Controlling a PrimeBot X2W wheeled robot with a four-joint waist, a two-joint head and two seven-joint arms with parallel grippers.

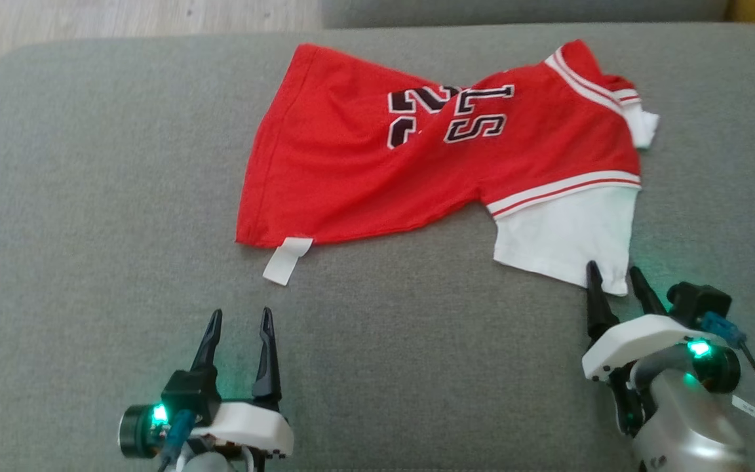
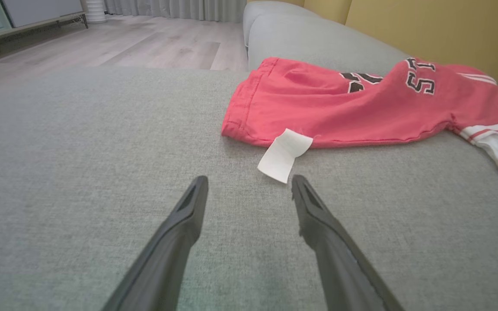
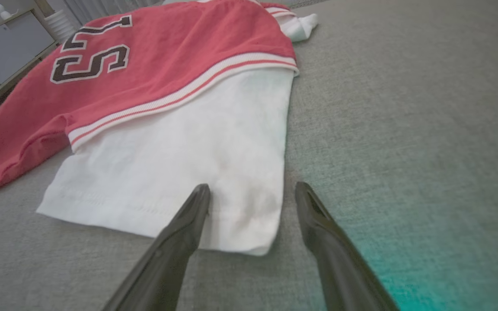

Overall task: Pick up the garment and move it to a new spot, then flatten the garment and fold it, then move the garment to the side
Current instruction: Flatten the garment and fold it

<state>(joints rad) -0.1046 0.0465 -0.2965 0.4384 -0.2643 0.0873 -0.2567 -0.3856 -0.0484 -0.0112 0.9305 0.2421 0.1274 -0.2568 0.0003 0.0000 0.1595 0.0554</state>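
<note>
Toward sofa (image 1: 76, 262) far edge, garment (image 1: 364, 177) twisted; left gripper (image 1: 240, 313) spread, clear; right gripper (image 1: 613, 269) spread astride sleeve (image 1: 567, 239) corner. One-sided lift prob bunches it.

The shirt (image 1: 351, 177) is soft red knit cloth, matt, with a fine grain. Its printed numerals (image 1: 476, 128) look flat and dark, edged in white. The cuff band (image 1: 561, 192) is ribbed white knit with a red stripe, and the sleeve (image 1: 561, 242) is smooth, matt white cloth. The tag (image 1: 287, 260) is thin, white and smooth; cloth or paper, I cannot tell. The sofa (image 1: 89, 229) has coarse grey woven fabric. The left gripper (image 1: 241, 316) and right gripper (image 1: 613, 269) each have 2 dark matt fingers (image 2: 180, 229) on glossy white plastic. The right forearm (image 1: 685, 426) has a silvery sheen. The floor (image 2: 123, 43) is pale matt wood.
</note>
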